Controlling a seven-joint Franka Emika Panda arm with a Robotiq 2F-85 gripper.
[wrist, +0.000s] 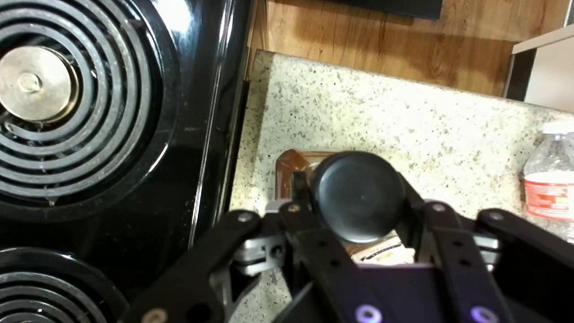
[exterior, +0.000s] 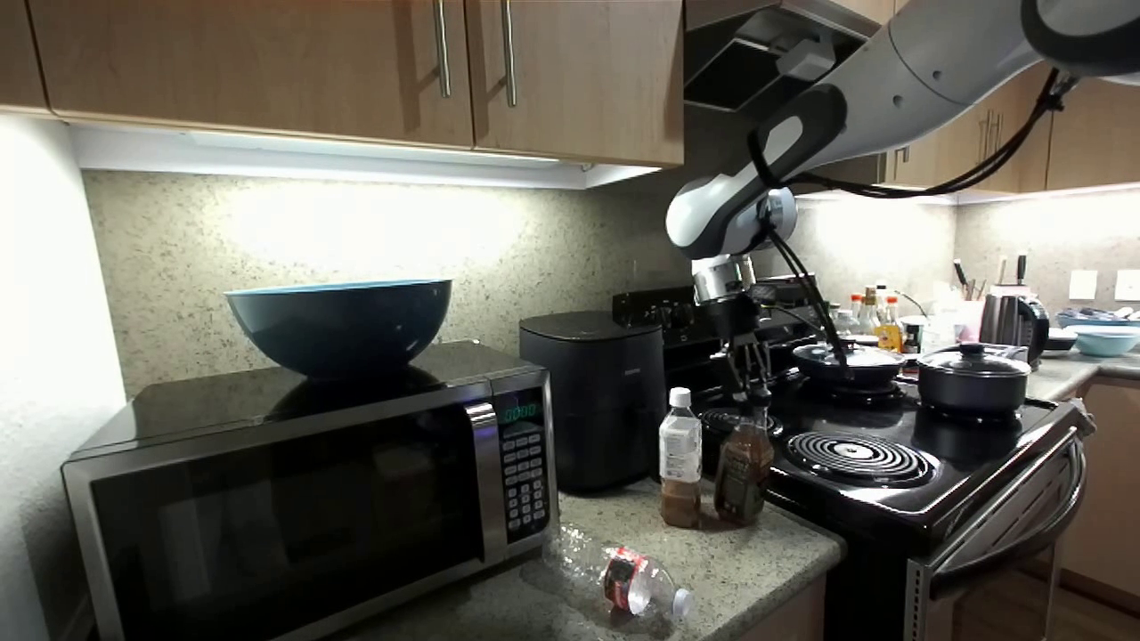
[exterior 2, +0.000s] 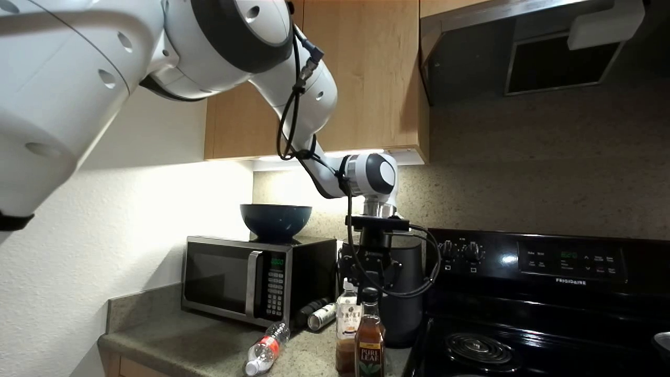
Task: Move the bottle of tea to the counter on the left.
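The bottle of tea [exterior: 744, 472] is dark brown with a dark cap. It shows in both exterior views [exterior 2: 369, 348], at the counter edge beside the stove, leaning slightly in an exterior view. Its base is at the speckled counter [exterior: 748, 574]; I cannot tell whether it rests fully on it. My gripper [exterior: 751, 385] points down over the bottle. In the wrist view the black cap [wrist: 358, 197] sits between the two fingers [wrist: 356, 190], which press against it from both sides. Part of the bottle's body shows below the cap; the rest is hidden.
A clear white-capped bottle [exterior: 681, 458] stands close beside the tea. A clear bottle with a red label [exterior: 628, 579] lies on the counter. A black air fryer [exterior: 592, 401] and a microwave [exterior: 312, 499] stand behind and left. The stovetop [exterior: 962, 454] borders the counter.
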